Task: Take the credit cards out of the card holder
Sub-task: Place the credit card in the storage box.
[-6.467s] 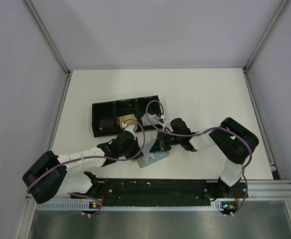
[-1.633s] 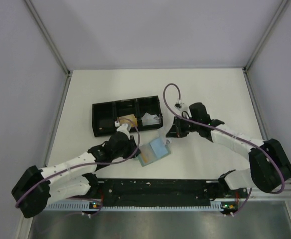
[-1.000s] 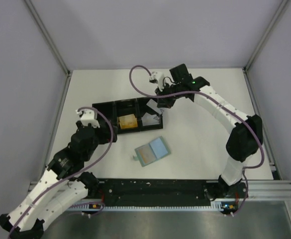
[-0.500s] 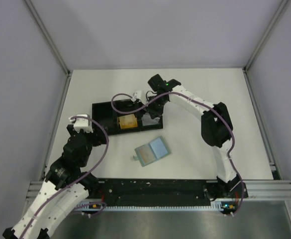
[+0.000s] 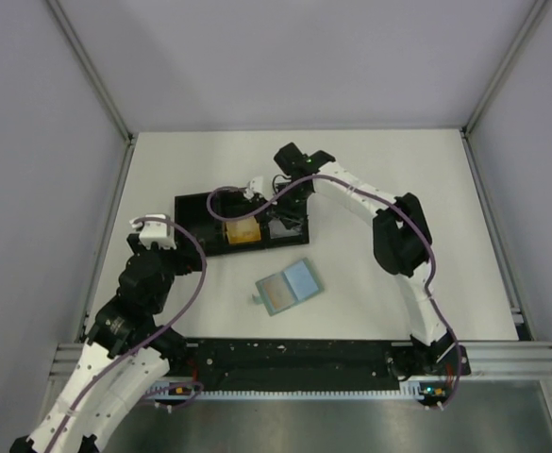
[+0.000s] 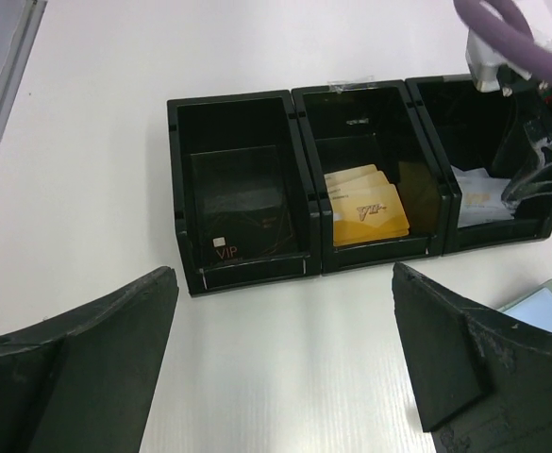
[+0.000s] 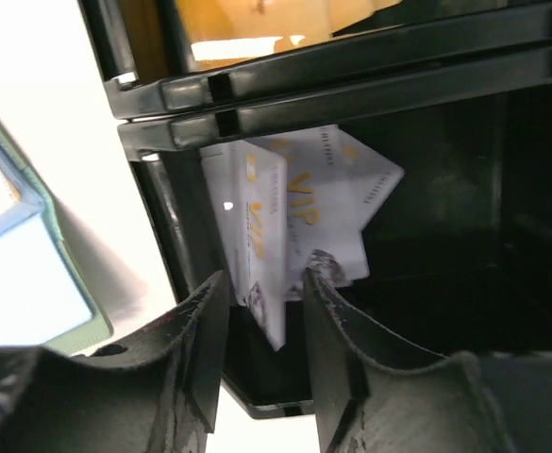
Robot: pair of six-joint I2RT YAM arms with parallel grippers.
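Note:
The pale blue card holder point(image 5: 288, 286) lies open and flat on the table, seen also as the card holder point(image 6: 544, 307) at the left wrist view's lower right edge. My right gripper point(image 7: 266, 278) reaches into the right compartment of the black tray point(image 5: 178, 226). Its jaws stand apart around an upright silvery credit card point(image 7: 261, 236), with a dark gap beside the card. More silvery cards point(image 7: 342, 212) lie under it. Gold cards point(image 6: 368, 215) fill the middle compartment. My left gripper point(image 6: 285, 278) is open and empty over the table in front of the tray.
A black card marked VIP point(image 6: 242, 212) lies in the tray's left compartment. The right arm point(image 5: 351, 193) arches over the tray from behind, its purple cable point(image 5: 224, 193) looping above the middle compartment. Grey walls bound the white table point(image 5: 398, 170) on three sides.
The right gripper swung from in front of the tray into the right compartment, and its jaws have parted from shut. The left arm rose and swung toward the far left.

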